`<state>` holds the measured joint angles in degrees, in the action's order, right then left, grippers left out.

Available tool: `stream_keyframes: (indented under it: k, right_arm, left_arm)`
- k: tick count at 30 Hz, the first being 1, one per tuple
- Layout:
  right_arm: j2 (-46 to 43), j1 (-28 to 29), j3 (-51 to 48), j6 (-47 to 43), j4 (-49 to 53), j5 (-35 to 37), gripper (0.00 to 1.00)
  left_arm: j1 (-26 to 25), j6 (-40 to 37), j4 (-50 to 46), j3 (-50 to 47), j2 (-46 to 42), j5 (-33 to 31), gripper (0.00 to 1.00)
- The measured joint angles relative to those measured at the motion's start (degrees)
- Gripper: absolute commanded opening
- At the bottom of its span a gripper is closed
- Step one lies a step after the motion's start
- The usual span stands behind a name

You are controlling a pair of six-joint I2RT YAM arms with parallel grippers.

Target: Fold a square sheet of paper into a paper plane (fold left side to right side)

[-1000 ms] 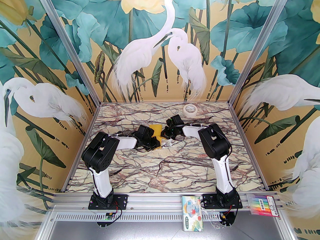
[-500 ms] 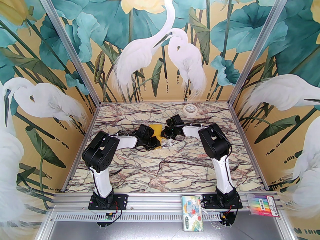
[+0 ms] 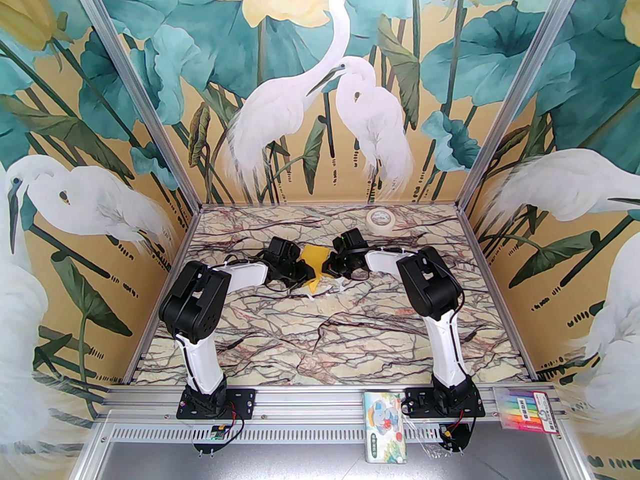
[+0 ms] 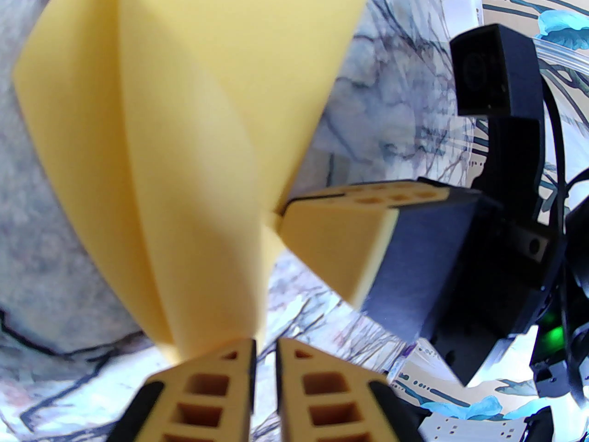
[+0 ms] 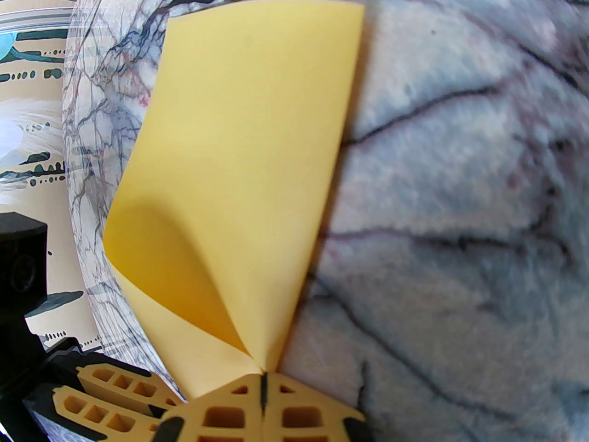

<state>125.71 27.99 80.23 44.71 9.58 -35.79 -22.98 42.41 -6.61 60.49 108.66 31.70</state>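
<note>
Top external view, entry one: square sheet of paper (image 3: 315, 263), bright yellow, lifted off the marble table (image 3: 350, 333) at centre frame. It is bowed, tapers to a point at its lower end, and is held between the two arms. Left wrist view: left gripper (image 4: 265, 366) at bottom centre, fingers drawn almost together with only a slim slit between them; the sheet's narrowed end runs down to their tips and looks pinched there. Right wrist view: right gripper (image 5: 263, 387) at bottom centre, fingers pressed tight on a corner where the paper curls over on itself; the rest of the sheet fans toward the top of frame, one layer rolling over from the lower left. No sharp crease shows; the sheet is a loose curl, not yet a paper plane. Step in hand, by my reckoning: the first fold, left side carried across to right, with the edges not laid together. The next move likely calls for bringing the carried edge square onto the opposite edge, lowering the sheet flat and pressing along the bend; thin paper may skew if either pinch eases early. Containers: clear marker packet (image 3: 525, 408) at lower right on the front rail, holding a row of coloured pens; printed tissue pack (image 3: 385, 425) at lower centre, closed, contents unseen. Also present: cream tape roll (image 3: 380, 219), upper centre of the table, well apart from the paper.
</note>
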Motion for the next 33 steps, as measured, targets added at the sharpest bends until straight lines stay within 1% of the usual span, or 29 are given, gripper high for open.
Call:
stream_keyframes:
  k: [26,33]
  right_arm:
    - [2.5,0.0,3.8,-0.9,1.4,0.2,0.0]
    - [2.7,0.0,4.7,-1.1,2.6,1.2,0.0]
  left_arm:
    - [-0.7,0.0,0.0,-0.9,1.0,0.0,0.16]
    - [-0.7,0.0,0.0,-0.9,1.0,0.0,0.15]
